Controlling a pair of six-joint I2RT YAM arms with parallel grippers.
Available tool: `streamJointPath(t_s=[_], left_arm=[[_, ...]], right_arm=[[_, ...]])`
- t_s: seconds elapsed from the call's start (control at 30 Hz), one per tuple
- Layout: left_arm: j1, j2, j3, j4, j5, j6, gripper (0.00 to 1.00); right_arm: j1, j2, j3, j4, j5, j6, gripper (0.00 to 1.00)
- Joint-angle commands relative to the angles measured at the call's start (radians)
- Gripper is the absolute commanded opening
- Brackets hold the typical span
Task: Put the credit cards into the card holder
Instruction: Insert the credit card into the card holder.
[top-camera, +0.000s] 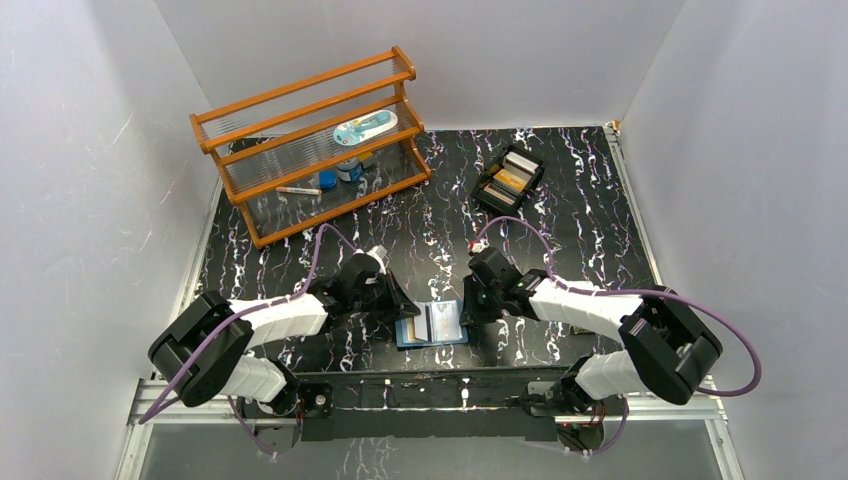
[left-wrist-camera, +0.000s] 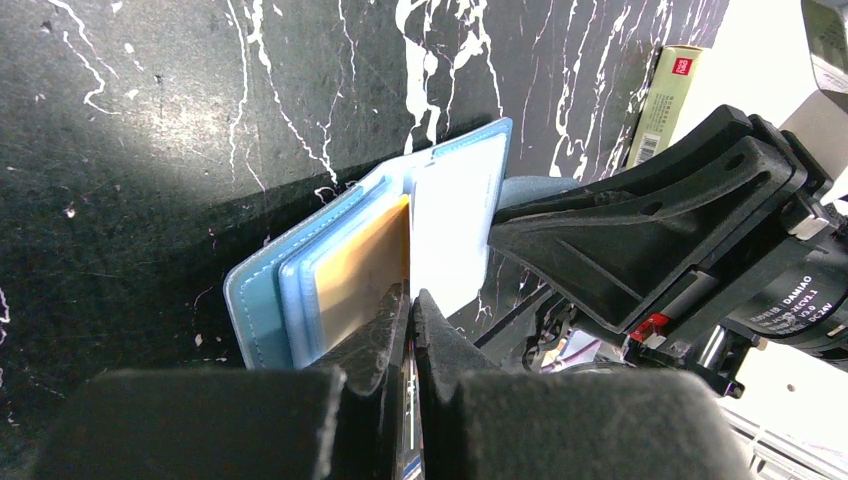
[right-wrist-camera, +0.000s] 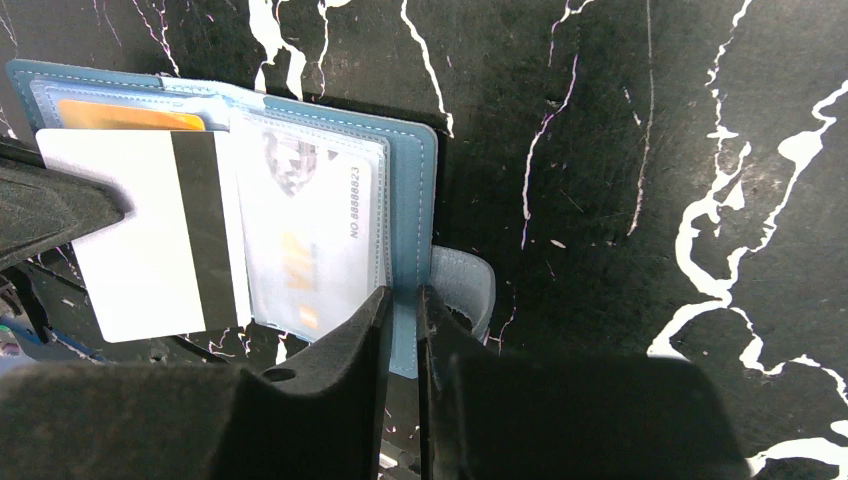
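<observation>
The blue card holder (top-camera: 432, 325) lies open on the black table near the front edge, between both grippers. An orange-gold credit card (right-wrist-camera: 130, 115) sits in its left slot (left-wrist-camera: 360, 265), and a pale printed card (right-wrist-camera: 305, 230) sits behind the clear window. My left gripper (left-wrist-camera: 411, 295) is shut on a white card with a black stripe (right-wrist-camera: 150, 235), which lies partly over the holder's middle (left-wrist-camera: 455, 225). My right gripper (right-wrist-camera: 403, 298) is shut on the holder's right edge (right-wrist-camera: 410, 200), beside the snap tab (right-wrist-camera: 465, 285).
A black tray (top-camera: 508, 178) with more cards stands at the back right. A wooden rack (top-camera: 310, 140) holding small items fills the back left. White walls close in both sides. An olive box (left-wrist-camera: 672, 95) shows at the edge of the left wrist view.
</observation>
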Motion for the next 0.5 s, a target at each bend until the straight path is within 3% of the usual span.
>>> streamJointPath(t_s=[0.0, 0.2, 0.47], left_arm=[[0.004, -0.049, 0.001, -0.011, -0.009, 0.004, 0.0], [0.005, -0.073, 0.025, -0.064, -0.024, 0.024, 0.0], [0.005, -0.014, -0.01, 0.057, 0.014, 0.02, 0.0]], right_arm=[[0.004, 0.01, -0.03, -0.008, 0.006, 0.012, 0.22], [0.005, 0.015, -0.028, -0.01, 0.006, 0.012, 0.22], [0.005, 0.028, -0.021, -0.008, 0.001, 0.011, 0.22]])
